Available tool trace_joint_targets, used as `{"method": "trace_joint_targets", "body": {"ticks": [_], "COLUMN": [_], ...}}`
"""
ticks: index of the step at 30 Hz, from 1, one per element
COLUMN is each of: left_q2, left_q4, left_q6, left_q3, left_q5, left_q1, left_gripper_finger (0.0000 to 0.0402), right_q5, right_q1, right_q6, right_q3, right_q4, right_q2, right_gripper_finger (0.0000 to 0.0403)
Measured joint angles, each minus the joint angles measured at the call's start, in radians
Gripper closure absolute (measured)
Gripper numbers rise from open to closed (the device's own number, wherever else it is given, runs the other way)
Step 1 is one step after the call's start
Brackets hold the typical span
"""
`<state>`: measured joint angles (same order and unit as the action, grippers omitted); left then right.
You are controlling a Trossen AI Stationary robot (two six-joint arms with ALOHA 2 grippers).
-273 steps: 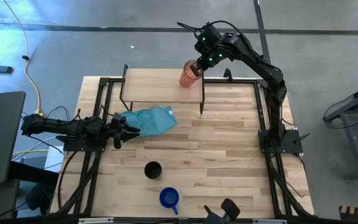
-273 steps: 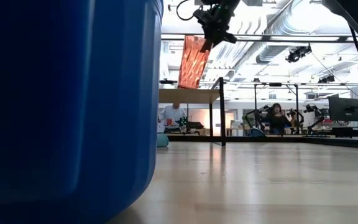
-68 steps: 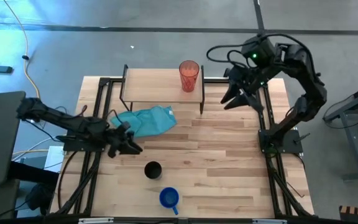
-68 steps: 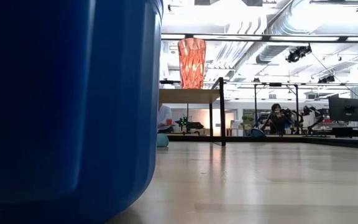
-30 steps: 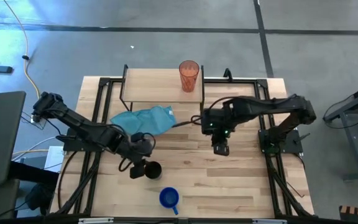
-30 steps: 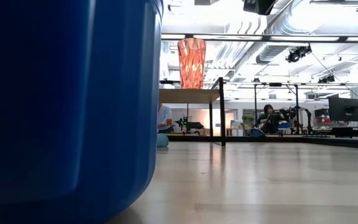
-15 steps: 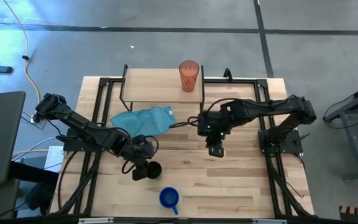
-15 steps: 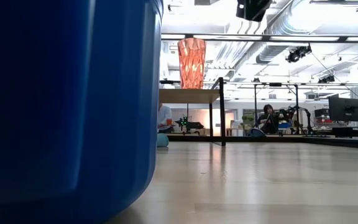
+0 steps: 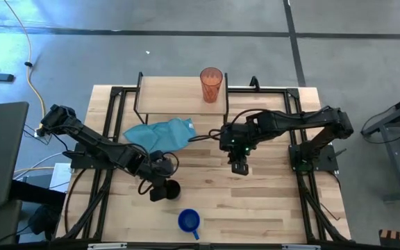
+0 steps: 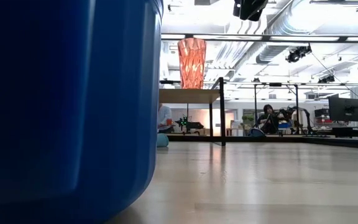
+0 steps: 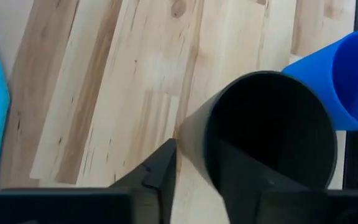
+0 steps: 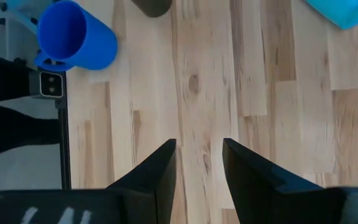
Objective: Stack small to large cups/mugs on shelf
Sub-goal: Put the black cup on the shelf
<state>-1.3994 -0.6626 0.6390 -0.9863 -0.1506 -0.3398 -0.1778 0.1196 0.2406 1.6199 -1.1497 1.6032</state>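
My left arm reaches in from the counter's (image 9: 269,208) left edge, and my left tool (image 9: 160,190) sits at the black cup (image 9: 170,189), well in from the left edge and toward the near edge; in my left wrist view the fingers (image 11: 160,174) are slightly open and closing, one beside the cup's (image 11: 269,134) wall and the other in front of the cup, which is beyond their tips, not between them. Behind the left tool, between it and the shelf, the teal cloth (image 9: 162,133) lies crumpled on the counter. The blue mug (image 9: 189,221) stands just nearer than the black cup, close to the near edge, apart from it; it also fills the left half of the low view (image 10: 67,106). At the far edge the shelf (image 9: 172,96) stands on thin black legs, and the red-orange tumbler (image 9: 211,84) stands upright on its right end, seen in the low view (image 10: 192,62) on the light wood top. Right of the middle of the counter my right tool (image 9: 238,167) hangs above bare wood with its fingers (image 12: 160,168) spread and nothing between them; its wrist view looks down on the planks, with the blue mug (image 12: 73,40) farther off.
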Motion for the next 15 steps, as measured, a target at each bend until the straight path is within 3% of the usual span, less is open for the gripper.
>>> {"method": "trace_joint_targets", "body": {"ticks": [5, 15], "left_q2": [0.000, 0.000], "left_q4": [-0.016, -0.034], "left_q6": [0.013, 0.023], "left_q3": [0.000, -0.004], "left_q5": [-0.004, -0.040], "left_q1": [0.000, 0.004], "left_gripper_finger": [0.0390, 0.0399], "right_q5": [0.012, 0.015], "right_q1": [0.000, 0.000], "right_q6": [0.013, 0.013], "right_q3": [0.000, 0.000], "right_q4": [0.002, 0.004], "right_q2": [0.000, 0.000], "right_gripper_finger": [0.0281, 0.0281]}}
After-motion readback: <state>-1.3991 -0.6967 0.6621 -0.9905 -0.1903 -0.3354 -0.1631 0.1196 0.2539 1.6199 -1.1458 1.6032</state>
